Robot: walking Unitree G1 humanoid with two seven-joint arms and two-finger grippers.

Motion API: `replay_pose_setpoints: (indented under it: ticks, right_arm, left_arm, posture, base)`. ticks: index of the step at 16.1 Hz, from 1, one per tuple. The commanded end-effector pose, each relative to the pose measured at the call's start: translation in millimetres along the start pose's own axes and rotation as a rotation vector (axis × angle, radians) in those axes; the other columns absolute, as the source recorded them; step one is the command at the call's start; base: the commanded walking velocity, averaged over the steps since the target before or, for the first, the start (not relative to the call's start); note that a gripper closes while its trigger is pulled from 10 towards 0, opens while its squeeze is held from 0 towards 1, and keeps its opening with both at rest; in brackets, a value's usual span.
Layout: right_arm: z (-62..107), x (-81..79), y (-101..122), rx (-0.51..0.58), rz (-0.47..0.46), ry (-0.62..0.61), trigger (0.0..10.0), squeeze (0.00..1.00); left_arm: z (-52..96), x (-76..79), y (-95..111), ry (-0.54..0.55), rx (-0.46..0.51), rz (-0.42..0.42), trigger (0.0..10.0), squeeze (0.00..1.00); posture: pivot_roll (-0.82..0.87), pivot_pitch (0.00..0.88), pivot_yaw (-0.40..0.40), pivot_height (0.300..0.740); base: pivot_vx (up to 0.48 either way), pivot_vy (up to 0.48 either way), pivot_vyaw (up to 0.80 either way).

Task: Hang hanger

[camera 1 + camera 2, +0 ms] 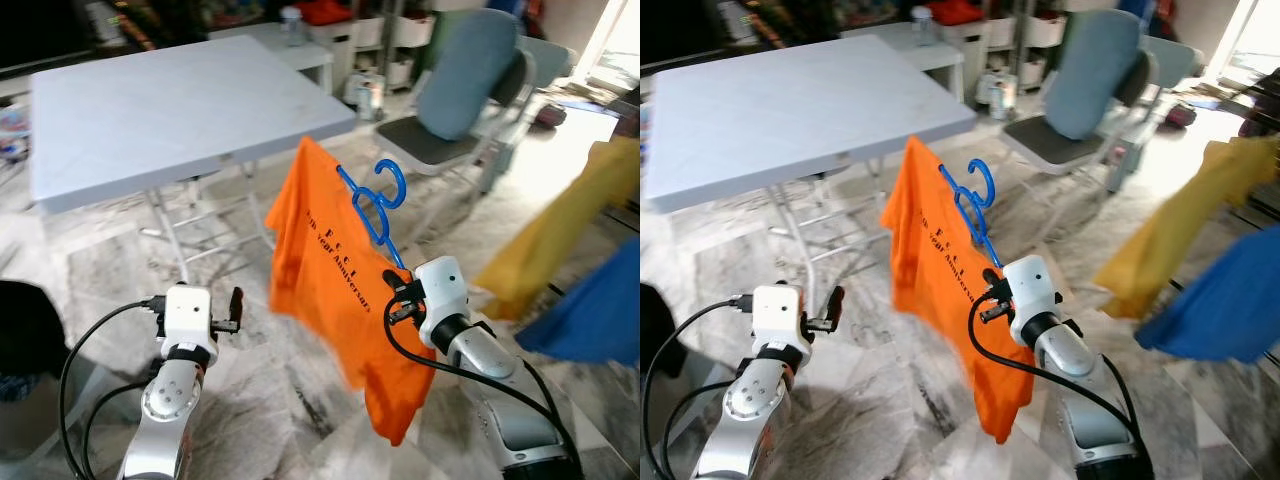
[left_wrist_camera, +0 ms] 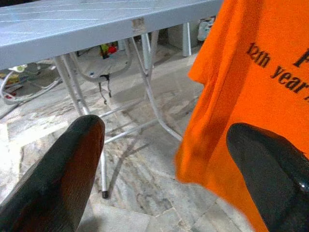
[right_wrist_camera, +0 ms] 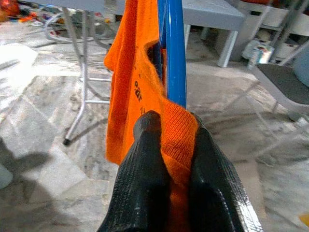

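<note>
A blue plastic hanger (image 1: 375, 205) carries an orange T-shirt (image 1: 330, 290) with dark lettering, held up in the air in front of me. My right gripper (image 3: 173, 126) is shut on the hanger's blue bar and the shirt's collar. The hanger's hook (image 1: 392, 180) points up, free of any rail. My left gripper (image 2: 164, 164) is open, low on my left, a short way from the shirt's edge (image 2: 251, 96), with nothing between its fingers (image 2: 63, 179).
A grey folding table (image 1: 170, 105) stands ahead on the left, its metal legs (image 2: 149, 82) on the marble floor. A grey-blue chair (image 1: 460, 90) stands behind the shirt. Yellow (image 1: 570, 230) and blue (image 1: 600, 310) garments hang at the right. Shelves and clutter line the back.
</note>
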State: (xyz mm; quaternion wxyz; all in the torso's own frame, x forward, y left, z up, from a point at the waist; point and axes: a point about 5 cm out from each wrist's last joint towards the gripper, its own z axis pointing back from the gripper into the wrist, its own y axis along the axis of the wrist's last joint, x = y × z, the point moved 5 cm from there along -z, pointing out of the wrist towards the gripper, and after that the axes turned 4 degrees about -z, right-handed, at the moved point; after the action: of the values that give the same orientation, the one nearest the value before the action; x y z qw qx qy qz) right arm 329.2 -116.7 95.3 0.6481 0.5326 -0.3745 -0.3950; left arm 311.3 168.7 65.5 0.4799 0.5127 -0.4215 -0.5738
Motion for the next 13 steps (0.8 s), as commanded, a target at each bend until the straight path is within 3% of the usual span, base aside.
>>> replay_pose_setpoints:
  ticks: [1,4,9,13]
  right_arm:
    - [0.0,3.4,6.1,0.024,0.026,-0.003,10.0,0.0]
    - [5.9,5.4,-5.0,-0.033,0.048,0.028,10.0,0.0]
    - [14.1,3.5,-16.2,-0.091,0.147,0.079,10.0,0.0]
    - [16.3,2.8,-16.1,-0.093,0.178,0.095,10.0,0.0]
  left_arm:
    - [-2.7,3.6,2.2,-0.026,0.001,-0.019,10.0,0.0]
    - [-9.2,11.8,6.6,-0.06,0.006,-0.014,10.0,0.0]
    - [-21.0,13.2,12.0,-0.07,0.008,0.014,10.0,0.0]
    - [-20.9,19.9,10.9,-0.077,0.002,0.045,10.0,0.0]
  posture:
    - [-0.05,0.0,0.004,0.74]
    - [-0.08,0.0,0.027,0.74]
    - [-0.12,0.0,0.033,0.74]
    - [-0.13,0.0,0.034,0.74]
  base:
    - [0.0,0.0,0.8]
    - [0.0,0.0,0.8]
    - [0.0,0.0,0.0]
    - [0.0,0.0,0.0]
